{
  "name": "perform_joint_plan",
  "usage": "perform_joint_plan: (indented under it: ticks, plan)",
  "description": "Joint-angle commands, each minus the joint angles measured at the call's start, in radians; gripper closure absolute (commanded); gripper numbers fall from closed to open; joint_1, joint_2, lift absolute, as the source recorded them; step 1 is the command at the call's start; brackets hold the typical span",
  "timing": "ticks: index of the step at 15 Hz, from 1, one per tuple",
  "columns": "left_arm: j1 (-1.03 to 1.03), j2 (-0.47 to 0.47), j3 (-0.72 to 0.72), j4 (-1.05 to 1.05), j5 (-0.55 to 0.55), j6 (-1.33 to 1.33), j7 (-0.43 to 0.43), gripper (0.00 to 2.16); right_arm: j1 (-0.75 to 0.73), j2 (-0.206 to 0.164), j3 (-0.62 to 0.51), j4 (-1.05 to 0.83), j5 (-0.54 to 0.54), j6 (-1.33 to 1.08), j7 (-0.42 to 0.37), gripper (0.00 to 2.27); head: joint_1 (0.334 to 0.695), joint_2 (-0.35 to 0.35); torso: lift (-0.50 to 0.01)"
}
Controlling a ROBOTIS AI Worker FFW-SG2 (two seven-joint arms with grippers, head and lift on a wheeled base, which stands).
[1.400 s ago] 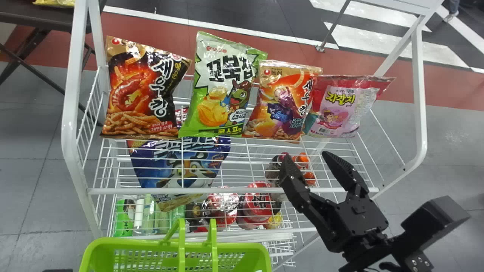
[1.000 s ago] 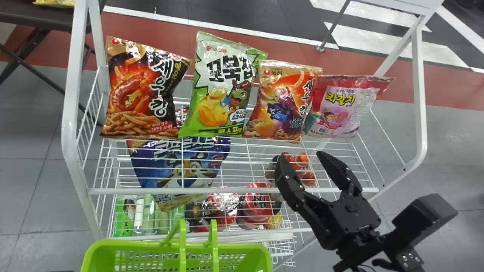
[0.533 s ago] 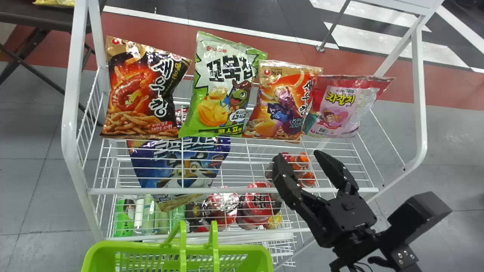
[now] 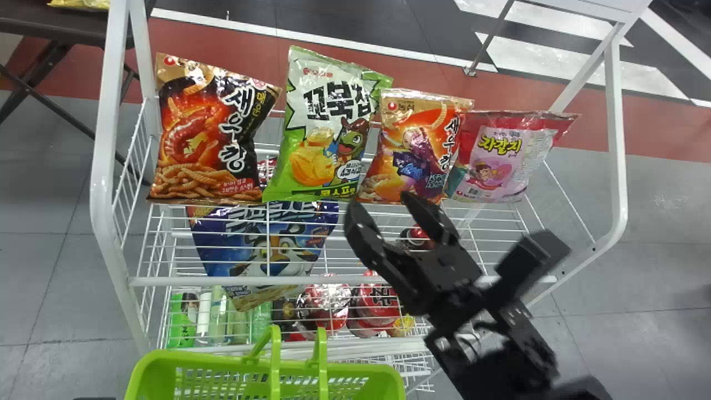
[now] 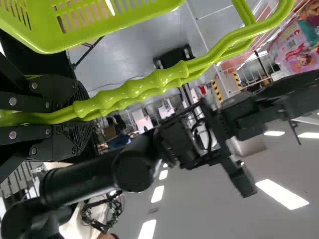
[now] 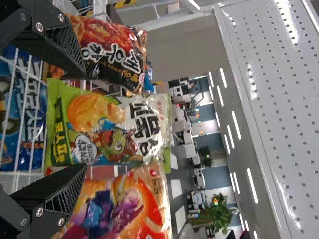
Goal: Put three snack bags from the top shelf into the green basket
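Green fills the bag [image 4: 328, 122] that stands ahead of the right gripper [image 4: 383, 203] and a little to its left, on the top shelf [image 4: 194, 281]. The right gripper's two black fingers are spread apart. In its wrist view they frame the green bag, one finger toward the dark bag [image 4: 189, 133], the other in front of the orange bag [image 4: 416, 150]. I cannot tell whether the fingertips touch any of the bags.

All four bags stand in a row on the top shelf. From the head view, the orange one is directly beyond the right fingertips, which overlap its bottom edge in that picture. The pink bag [image 4: 494, 161] is to the right of the fingers, just beside the orange one. The dark one is well over to their left, past the green bag.

The green basket [image 4: 194, 358] is on the robot's side of the right fingers and to their left, low in front of the rack. Its two handles [image 5: 129, 92] pass between the fingers of the left gripper [image 5: 82, 113], which are clamped on them.

Under the top shelf, a blue bag [image 4: 222, 250] lies to the left of the right fingers, with red cups [image 4: 328, 308] nearer the robot than the fingertips.
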Motion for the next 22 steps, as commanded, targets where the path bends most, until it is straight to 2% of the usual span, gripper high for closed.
perform_joint_plan:
  ticks: [1, 5, 9, 14, 15, 16, 17, 18, 19, 22]
  plan:
    - [0.0, 0.002, -0.002, -0.004, -0.002, 0.001, 0.005, 1.57, -0.175, 0.004, 0.063, 0.104, 0.012, 0.102, 0.032, 0.17, 0.695, -0.35, -0.046]
    - [0.002, 0.002, -0.008, -0.004, -0.006, 0.001, 0.018, 1.58, -0.419, 0.03, 0.17, 0.305, 0.029, 0.111, 0.066, 0.17, 0.695, -0.336, -0.046]
    - [0.011, 0.002, -0.01, -0.013, -0.011, -0.002, 0.026, 1.58, -0.575, 0.087, 0.235, 0.472, 0.029, 0.111, 0.083, 0.17, 0.695, -0.214, -0.046]
    - [0.015, 0.002, -0.01, -0.015, -0.011, -0.015, 0.023, 1.58, -0.644, 0.143, 0.286, 0.533, 0.077, 0.225, 0.118, 0.19, 0.695, -0.124, -0.046]
    - [0.017, 0.002, -0.01, -0.015, -0.011, -0.018, 0.021, 1.58, -0.652, 0.152, 0.29, 0.536, 0.092, 0.252, 0.128, 0.33, 0.695, -0.093, -0.046]
    - [0.017, 0.002, -0.008, -0.015, -0.011, -0.021, 0.02, 1.58, -0.661, 0.152, 0.296, 0.535, 0.098, 0.31, 0.14, 0.86, 0.695, -0.079, -0.046]
    - [0.017, 0.002, -0.008, -0.013, -0.011, -0.021, 0.018, 1.58, -0.658, 0.151, 0.296, 0.524, 0.109, 0.32, 0.141, 1.63, 0.695, -0.066, -0.046]
    - [0.018, 0.002, -0.008, -0.015, -0.011, -0.024, 0.018, 1.58, -0.652, 0.145, 0.296, 0.504, 0.107, 0.347, 0.141, 2.04, 0.695, -0.057, -0.046]
    - [0.02, 0.002, -0.008, -0.013, -0.011, -0.027, 0.018, 1.58, -0.643, 0.142, 0.293, 0.476, 0.106, 0.363, 0.143, 2.2, 0.695, -0.05, -0.046]
    - [0.02, 0.002, -0.008, -0.015, -0.011, -0.027, 0.017, 1.57, -0.595, 0.136, 0.269, 0.355, 0.089, 0.433, 0.172, 2.24, 0.695, -0.047, -0.046]
